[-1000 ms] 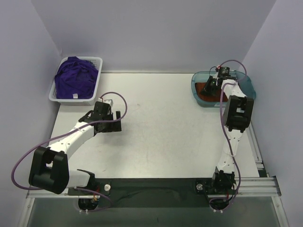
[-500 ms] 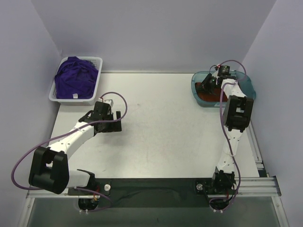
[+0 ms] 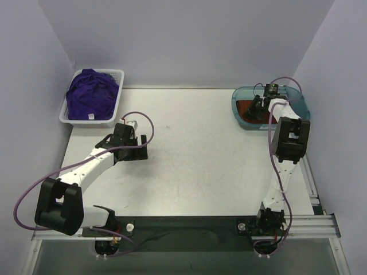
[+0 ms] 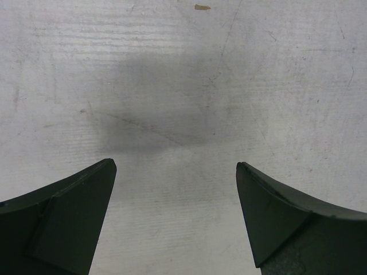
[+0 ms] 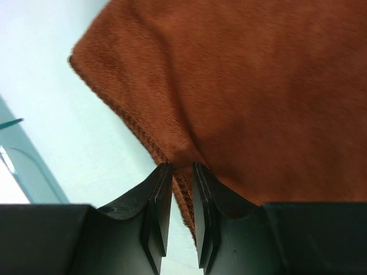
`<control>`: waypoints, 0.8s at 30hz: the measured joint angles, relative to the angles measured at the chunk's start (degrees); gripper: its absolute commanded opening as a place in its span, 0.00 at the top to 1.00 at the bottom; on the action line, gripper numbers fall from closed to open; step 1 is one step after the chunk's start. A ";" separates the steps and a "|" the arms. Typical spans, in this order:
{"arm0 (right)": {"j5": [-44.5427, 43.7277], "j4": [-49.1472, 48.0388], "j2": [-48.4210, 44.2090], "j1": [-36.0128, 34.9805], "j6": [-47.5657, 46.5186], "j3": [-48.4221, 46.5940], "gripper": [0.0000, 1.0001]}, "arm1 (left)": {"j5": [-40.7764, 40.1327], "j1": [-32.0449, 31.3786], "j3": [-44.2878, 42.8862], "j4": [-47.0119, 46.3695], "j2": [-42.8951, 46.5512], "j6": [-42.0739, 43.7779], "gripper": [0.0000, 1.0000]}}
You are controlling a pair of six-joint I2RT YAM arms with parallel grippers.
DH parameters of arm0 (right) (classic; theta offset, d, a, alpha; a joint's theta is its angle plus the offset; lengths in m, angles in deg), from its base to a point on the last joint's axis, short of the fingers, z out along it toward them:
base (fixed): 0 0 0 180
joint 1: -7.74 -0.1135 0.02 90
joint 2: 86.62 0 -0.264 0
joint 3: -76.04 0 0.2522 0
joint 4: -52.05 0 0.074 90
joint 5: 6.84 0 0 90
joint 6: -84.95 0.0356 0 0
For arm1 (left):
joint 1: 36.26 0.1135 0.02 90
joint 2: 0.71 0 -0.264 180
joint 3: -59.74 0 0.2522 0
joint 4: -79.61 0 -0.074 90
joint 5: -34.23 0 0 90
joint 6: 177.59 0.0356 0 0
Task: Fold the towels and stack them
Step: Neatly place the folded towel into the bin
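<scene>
Shifted slightly rightward, the right gripper sits barely open at the hem of the rust-orange terry towel lying in the translucent teal plastic tray. The left gripper hangs wide apart over the white table. The crumpled deep purple towels in the white slotted plastic basket look unfolded, so most work seems left.

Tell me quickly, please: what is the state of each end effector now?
Left end effector: open, holding nothing, over the table.
Right end effector: slightly open at the edge of the rust-orange towel.

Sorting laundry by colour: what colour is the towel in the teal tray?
Rust-orange towel; the right wrist view shows it best.
</scene>
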 measured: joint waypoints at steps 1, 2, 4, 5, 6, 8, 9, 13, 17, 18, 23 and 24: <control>-1.03 0.11 -0.37 -0.17 0.02 0.57 0.78 | 0.04 0.00 0.00 0.00 0.00 0.00 0.03; -1.68 0.24 -0.52 -0.24 0.04 0.85 0.78 | 0.07 0.00 0.00 0.00 0.00 0.00 0.03; -2.14 0.31 -0.55 -0.24 0.15 1.25 0.78 | 0.09 -0.09 0.00 0.00 0.02 0.00 0.03; -2.14 0.42 -0.55 -0.28 0.20 1.44 0.78 | 0.09 -0.09 0.00 0.00 0.02 0.00 0.03; -2.14 0.52 -0.55 -0.33 0.20 1.49 0.78 | 0.09 -0.09 0.00 0.00 0.02 0.00 0.03; -1.99 0.50 -0.55 -0.52 0.20 1.49 0.78 | 0.09 -0.09 0.00 0.00 0.02 0.00 0.03; -1.79 0.50 -0.55 -0.63 0.20 1.49 0.78 | 0.09 -0.09 0.00 0.00 0.02 0.00 0.02; 0.37 0.48 -0.52 -1.33 0.20 1.49 0.78 | 0.11 -0.09 0.00 0.00 0.02 0.00 0.03; 4.02 -0.11 -0.52 -1.75 0.35 1.49 0.77 | 0.09 -0.09 0.00 0.00 0.02 0.00 0.02; 4.92 -0.48 -0.55 -1.75 0.48 1.49 0.77 | 0.11 -0.09 0.00 0.00 0.02 0.00 0.03; 7.13 -2.10 -0.55 -1.73 0.57 1.49 0.77 | 0.11 -0.09 0.00 0.00 0.02 0.00 0.03; 7.17 -2.25 -0.55 -1.73 0.35 1.49 0.77 | 0.11 -0.09 0.00 0.00 0.02 0.00 0.03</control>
